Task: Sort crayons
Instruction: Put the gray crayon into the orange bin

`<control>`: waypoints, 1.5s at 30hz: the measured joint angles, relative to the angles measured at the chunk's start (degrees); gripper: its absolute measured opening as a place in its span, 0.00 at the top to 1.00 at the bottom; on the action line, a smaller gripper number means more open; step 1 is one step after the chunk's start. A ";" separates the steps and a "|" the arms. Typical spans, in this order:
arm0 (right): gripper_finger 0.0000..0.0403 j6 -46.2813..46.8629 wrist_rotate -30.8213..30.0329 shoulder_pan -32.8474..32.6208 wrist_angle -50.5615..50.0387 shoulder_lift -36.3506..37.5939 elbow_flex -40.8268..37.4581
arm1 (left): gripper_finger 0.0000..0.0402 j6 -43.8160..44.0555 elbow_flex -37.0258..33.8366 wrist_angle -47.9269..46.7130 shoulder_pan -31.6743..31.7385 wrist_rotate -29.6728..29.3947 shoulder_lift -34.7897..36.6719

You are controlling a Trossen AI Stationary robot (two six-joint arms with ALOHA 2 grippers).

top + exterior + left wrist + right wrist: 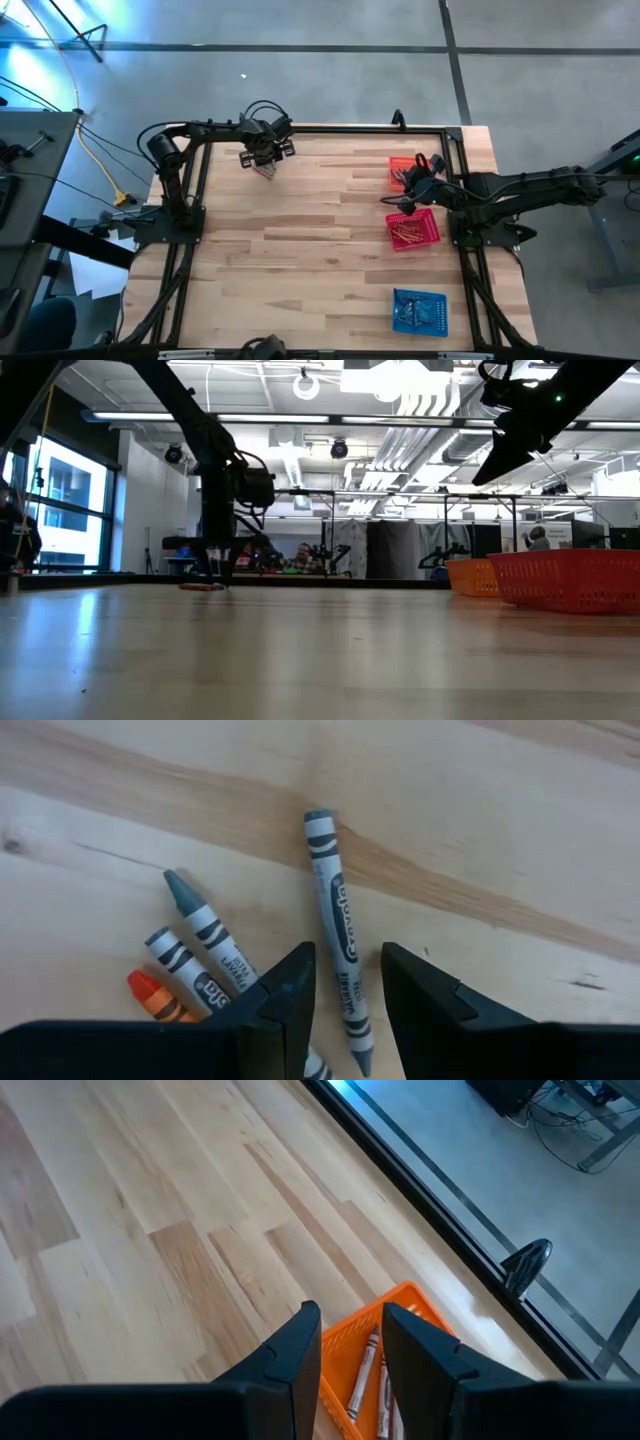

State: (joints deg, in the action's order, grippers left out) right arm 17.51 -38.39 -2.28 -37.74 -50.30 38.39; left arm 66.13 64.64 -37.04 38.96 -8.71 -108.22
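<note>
While its two dark fingers (290,995) stand apart with a grey crayon (338,920) lying between them on the wood, not yet clamped, the left gripper (266,166) sits low at the far left part of the table (300,250). Beside that crayon: two more grey crayons (212,935) and one orange crayon (152,995), close together, partly hidden under the finger.

Right gripper (407,202): raised above the right side of the table, fingers (300,1350) slightly parted, nothing seen between them. Below it, orange basket (385,1340) at the far right edge, holding crayons (365,1365).

Red basket (413,229): just nearer than the orange one, thin sticks lying inside; colour hard to tell.

Blue basket (419,311): near right corner, well apart from the others.

Background, low view: a person (303,553) beyond the table.
</note>
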 joint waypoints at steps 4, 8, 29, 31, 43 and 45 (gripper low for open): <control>0.75 -0.01 0.00 -0.01 -0.26 0.00 0.00 | 0.74 -0.35 0.05 -0.73 0.00 0.25 -1.61; 0.75 -0.02 0.00 -0.01 -0.28 0.02 0.00 | 0.75 -2.15 0.11 -1.98 0.00 0.32 -1.99; 0.75 8.23 7.22 -0.02 -8.45 0.13 0.00 | 0.99 -26.06 -0.65 -0.51 -2.40 -3.59 1.08; 0.75 12.56 6.97 -0.02 -12.35 0.13 0.00 | 0.99 -28.82 -0.82 -0.30 -2.99 -3.95 2.38; 0.75 34.59 -1.01 -0.02 -22.03 0.13 0.00 | 0.99 -41.06 -0.52 14.45 -8.78 1.48 8.32; 0.75 34.84 -3.53 0.00 -21.51 0.13 0.00 | 0.99 -42.80 -0.50 19.26 -10.43 4.16 8.93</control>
State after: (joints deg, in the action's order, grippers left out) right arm 52.35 -41.92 -2.28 -59.25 -50.17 38.39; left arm 23.33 64.14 -17.78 28.53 -4.55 -99.28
